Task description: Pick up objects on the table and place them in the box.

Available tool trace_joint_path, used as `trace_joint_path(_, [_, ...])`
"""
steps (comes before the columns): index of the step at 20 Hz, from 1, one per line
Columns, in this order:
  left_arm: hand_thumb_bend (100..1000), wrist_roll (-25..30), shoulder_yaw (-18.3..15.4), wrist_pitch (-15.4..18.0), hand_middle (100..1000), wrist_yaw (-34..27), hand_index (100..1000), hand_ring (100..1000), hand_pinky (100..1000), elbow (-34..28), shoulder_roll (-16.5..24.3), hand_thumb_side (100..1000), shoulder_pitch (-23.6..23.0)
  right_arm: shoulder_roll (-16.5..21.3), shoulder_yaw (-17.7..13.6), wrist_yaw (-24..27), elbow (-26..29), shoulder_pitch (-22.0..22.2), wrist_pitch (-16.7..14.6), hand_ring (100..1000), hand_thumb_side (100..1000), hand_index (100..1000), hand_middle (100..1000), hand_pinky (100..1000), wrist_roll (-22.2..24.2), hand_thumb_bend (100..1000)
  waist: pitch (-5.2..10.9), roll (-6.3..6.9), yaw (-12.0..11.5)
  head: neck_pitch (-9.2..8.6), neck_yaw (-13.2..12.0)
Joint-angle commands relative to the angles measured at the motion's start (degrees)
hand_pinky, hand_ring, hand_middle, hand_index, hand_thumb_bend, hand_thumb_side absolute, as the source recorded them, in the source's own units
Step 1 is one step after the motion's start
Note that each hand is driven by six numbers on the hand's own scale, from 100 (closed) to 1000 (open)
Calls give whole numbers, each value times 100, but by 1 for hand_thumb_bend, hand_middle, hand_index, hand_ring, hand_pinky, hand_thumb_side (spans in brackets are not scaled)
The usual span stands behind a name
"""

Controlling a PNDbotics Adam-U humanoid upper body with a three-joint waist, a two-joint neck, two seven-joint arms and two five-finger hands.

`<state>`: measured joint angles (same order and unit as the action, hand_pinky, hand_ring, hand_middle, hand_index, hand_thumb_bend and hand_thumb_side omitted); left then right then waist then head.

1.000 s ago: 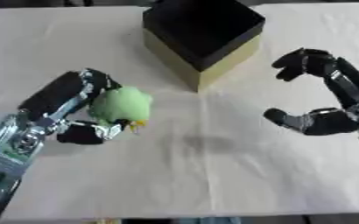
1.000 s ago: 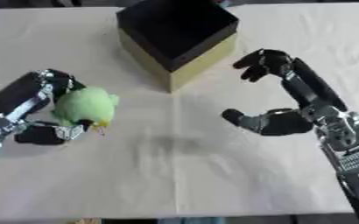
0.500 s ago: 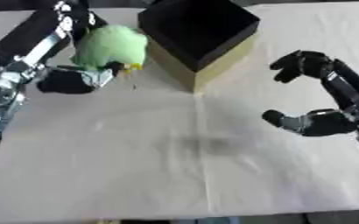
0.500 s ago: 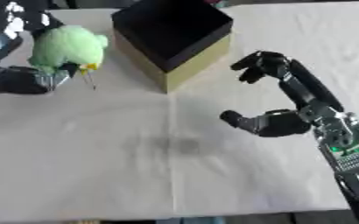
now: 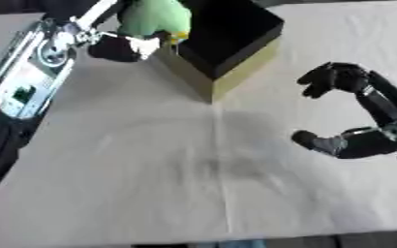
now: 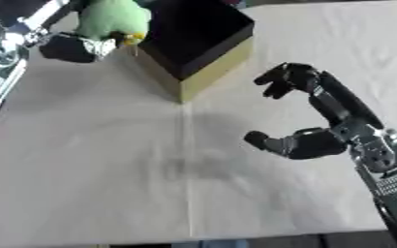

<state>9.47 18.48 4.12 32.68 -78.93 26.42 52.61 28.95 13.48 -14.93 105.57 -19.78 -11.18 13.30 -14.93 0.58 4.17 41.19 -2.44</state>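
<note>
One cloth-covered table (image 5: pixel 134 184) holds one black box (image 5: pixel 227 34) with tan sides. Two hands: the left hand (image 5: pixel 121 46) grips one green plush toy (image 5: pixel 155 17) at the box's left rim; the right hand (image 6: pixel 308 140) hovers empty, fingers curled.

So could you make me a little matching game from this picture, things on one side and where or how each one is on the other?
Things:
1. green plush toy
2. box
3. left hand
4. right hand

States:
A. empty, fingers curled, over the bare table
B. standing open, dark inside
C. curled round the toy
D. held up at the box's left edge

Pairs: 1-D, 2-B, 3-C, 4-A
</note>
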Motion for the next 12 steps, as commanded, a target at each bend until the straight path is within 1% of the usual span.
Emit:
trace_joint_path(1, [100,-118,-136,118,325,247,441,360,419,533,-184,322,324,43,28,81,40,-112,-20,661,391,782,714,637,77,544,78,-9,49,-163,-104])
trace_joint_path(5, [100,-253,-279,234,323,535,441,359,418,1158,-454,322,597,17,76,119,32,-137,-33,660,390,782,713,636,132,546,64,-3,154,-210,-220])
trace_joint_path(8, [100,-431,-430,243,324,750,442,360,417,1571,-632,319,763,2,117,145,27,-166,-44,660,390,780,713,636,176,547,50,6,243,-248,-299])
trace_joint_path(12, [100,-814,-579,192,334,1016,451,369,426,1905,-798,316,907,-17,162,175,18,-197,-56,658,390,779,711,635,227,548,32,34,353,-279,-381])
